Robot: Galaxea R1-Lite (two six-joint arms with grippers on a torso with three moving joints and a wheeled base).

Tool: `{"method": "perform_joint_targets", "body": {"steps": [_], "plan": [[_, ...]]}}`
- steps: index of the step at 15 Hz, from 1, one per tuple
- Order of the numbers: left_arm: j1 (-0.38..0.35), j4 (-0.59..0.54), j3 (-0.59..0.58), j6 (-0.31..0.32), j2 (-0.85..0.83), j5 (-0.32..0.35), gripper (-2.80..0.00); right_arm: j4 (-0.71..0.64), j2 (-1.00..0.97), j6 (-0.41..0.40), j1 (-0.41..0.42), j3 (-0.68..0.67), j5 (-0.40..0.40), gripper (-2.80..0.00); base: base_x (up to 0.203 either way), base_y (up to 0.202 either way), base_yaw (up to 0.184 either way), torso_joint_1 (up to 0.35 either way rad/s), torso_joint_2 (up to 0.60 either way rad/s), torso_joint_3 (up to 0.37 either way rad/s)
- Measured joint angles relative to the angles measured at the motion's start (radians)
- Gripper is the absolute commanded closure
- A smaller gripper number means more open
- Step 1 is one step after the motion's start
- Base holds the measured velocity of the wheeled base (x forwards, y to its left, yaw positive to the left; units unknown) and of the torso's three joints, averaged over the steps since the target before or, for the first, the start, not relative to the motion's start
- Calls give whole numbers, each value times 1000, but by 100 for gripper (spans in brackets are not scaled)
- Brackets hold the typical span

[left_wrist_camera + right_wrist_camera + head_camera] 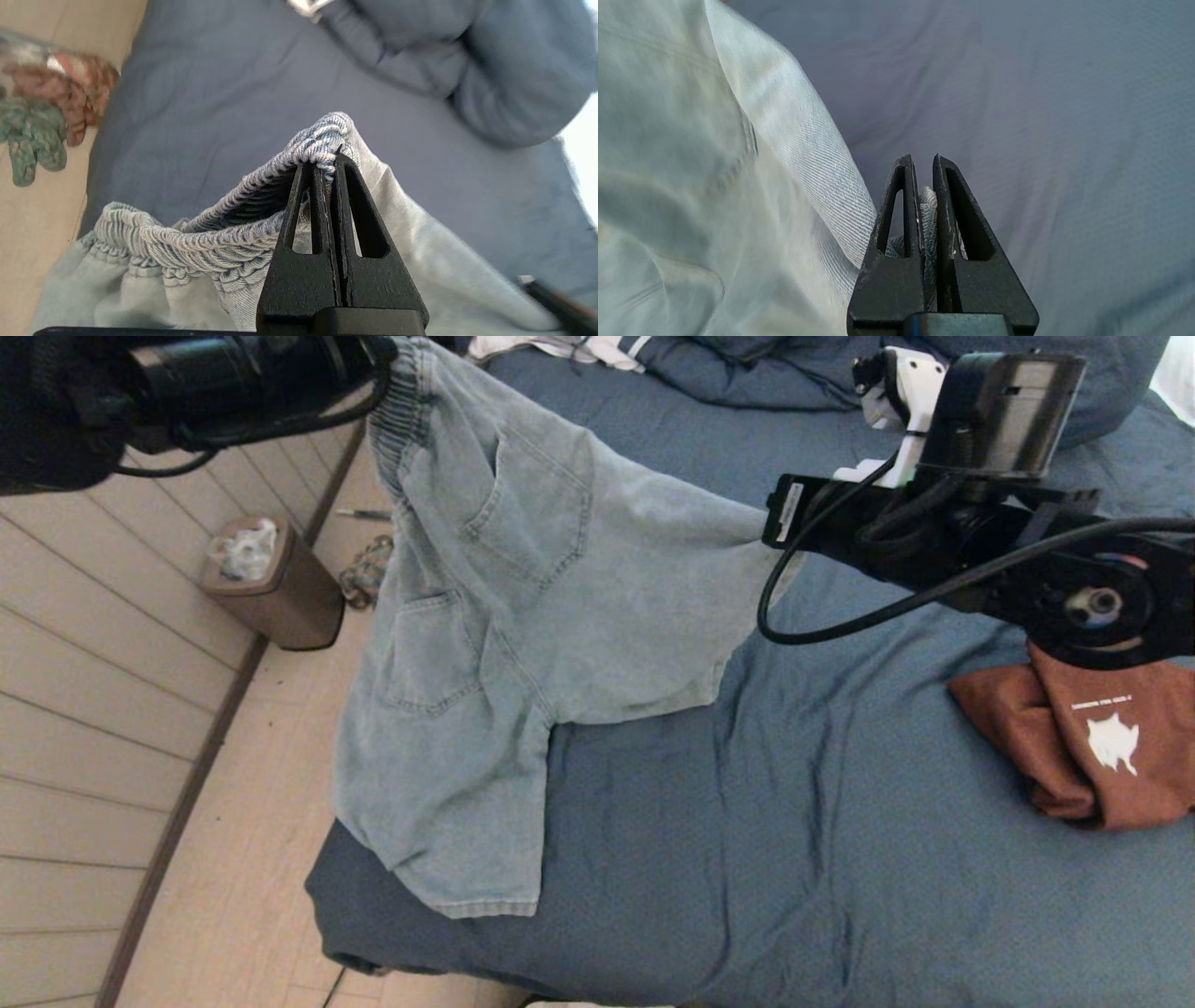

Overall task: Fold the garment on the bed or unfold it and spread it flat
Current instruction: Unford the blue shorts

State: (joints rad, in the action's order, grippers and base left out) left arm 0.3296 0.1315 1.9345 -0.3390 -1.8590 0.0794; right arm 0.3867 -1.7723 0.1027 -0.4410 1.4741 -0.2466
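Note:
A pair of light-blue denim shorts (495,616) hangs spread in the air over the left part of the bed (794,859), its legs drooping toward the bed. My left gripper (324,161) is shut on the gathered elastic waistband (261,186) at the top left of the head view. My right gripper (923,161) is shut on another edge of the shorts (738,186), a strip of denim (928,205) pinched between its fingers. In the head view the right arm (952,523) covers that grip.
A folded rust-brown garment (1092,747) with a white print lies on the bed at the right. Blue pillows (747,369) and a white striped cloth (560,347) lie at the far end. A brown bin (271,583) and a crumpled cloth (366,569) sit on the wooden floor left of the bed.

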Motion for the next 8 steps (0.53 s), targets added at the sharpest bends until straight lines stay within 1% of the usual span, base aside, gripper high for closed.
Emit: {"method": "perform_joint_targets", "body": {"steps": [2, 4, 5, 6, 7, 8], "plan": [[4, 57, 4, 34, -79, 0, 0, 28, -55, -7, 30, 20, 1, 0, 0, 0, 0, 0, 0, 0], [22, 73, 4, 72, -136, -3, 0, 33, -103, -8, 54, 45, 2, 0, 0, 0, 0, 0, 0, 0], [30, 74, 4, 88, -157, -6, -112, 35, -124, -7, 66, 57, 2, -280, 0, 0, 0, 0, 0, 0], [36, 75, 5, 104, -176, -12, -280, 44, -143, -5, 82, 69, 2, -280, 0, 0, 0, 0, 0, 0], [44, 78, 5, 118, -194, -32, -280, 62, -160, -4, 94, 78, 2, -280, 0, 0, 0, 0, 0, 0], [52, 87, 8, 127, -211, -67, -280, 70, -173, -4, 101, 82, 3, -280, 0, 0, 0, 0, 0, 0]]}}
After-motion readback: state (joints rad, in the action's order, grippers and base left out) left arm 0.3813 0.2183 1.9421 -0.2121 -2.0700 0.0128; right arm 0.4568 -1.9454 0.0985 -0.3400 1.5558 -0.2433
